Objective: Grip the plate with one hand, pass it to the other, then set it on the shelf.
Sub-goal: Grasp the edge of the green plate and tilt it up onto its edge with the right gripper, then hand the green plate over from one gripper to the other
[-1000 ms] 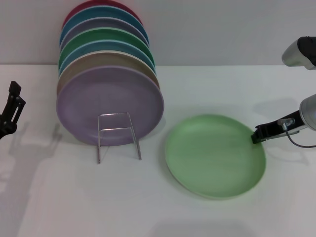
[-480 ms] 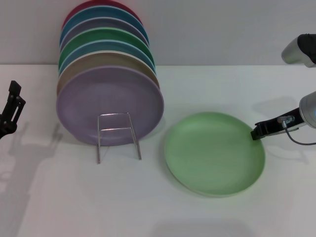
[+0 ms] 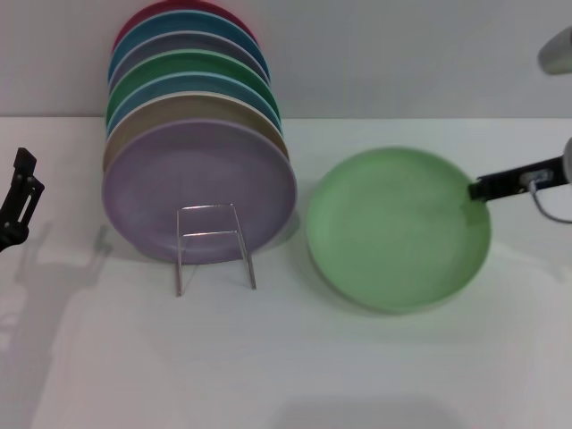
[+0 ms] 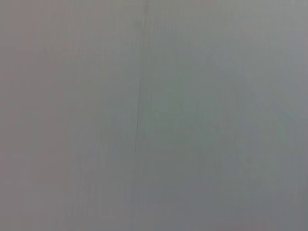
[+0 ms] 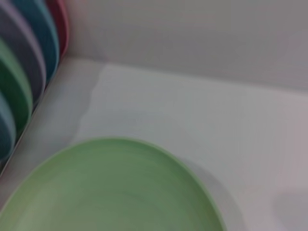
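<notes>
The light mint-green plate is lifted and tilted above the white table at the right, its shadow under it. My right gripper is shut on the plate's right rim. The plate also fills the lower part of the right wrist view. The silver wire shelf stands left of the plate, holding a row of upright plates with a lilac plate at the front. My left gripper is parked at the far left edge, away from everything.
Behind the lilac plate stand several more plates, among them a darker green plate and a red plate; they also show in the right wrist view. A grey wall runs behind the table. The left wrist view shows only grey surface.
My right gripper has lifted the mint-green plate off the table and raised it up and back, tilting it. The left arm has not moved.
</notes>
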Available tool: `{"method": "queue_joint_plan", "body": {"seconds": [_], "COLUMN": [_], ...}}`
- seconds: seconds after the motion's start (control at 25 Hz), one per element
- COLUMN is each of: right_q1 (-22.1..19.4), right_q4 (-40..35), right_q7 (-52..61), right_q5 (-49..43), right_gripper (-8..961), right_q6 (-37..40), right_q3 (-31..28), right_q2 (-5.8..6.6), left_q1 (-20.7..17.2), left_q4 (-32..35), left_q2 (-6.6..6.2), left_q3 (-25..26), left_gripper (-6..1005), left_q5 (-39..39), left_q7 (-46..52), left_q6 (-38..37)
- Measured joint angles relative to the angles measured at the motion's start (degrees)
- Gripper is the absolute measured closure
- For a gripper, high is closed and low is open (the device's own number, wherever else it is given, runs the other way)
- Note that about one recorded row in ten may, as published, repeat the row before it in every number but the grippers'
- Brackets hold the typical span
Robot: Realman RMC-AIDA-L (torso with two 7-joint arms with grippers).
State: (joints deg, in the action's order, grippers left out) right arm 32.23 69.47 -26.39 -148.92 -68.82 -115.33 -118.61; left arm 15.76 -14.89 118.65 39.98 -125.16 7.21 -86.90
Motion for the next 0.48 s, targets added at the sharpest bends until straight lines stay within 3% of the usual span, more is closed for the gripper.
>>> {"method": "queue_joint_plan", "body": {"seconds": [0.24, 0.48], "right_q1": [-3.30, -7.31], "right_q4": [7.37, 10.53], "right_q7": [-0.61, -2.12], "right_q5": [-0.60, -0.36], "right_gripper": [941, 941], "right_q6": [3.17, 13.89], "right_q3": [0.14, 4.77], "right_q2": [-0.26, -0.43], "left_q1": [-0.12, -0.21], "left_q4": [-0.43, -0.54], "left_q2": [0.05, 0.19], "left_q3": [-0.11, -0.61], "left_gripper": [244, 246], "left_q5": [0.01, -0.01], "left_q7": [0.00, 0.00], "left_q6": [-0.27, -0.31]}}
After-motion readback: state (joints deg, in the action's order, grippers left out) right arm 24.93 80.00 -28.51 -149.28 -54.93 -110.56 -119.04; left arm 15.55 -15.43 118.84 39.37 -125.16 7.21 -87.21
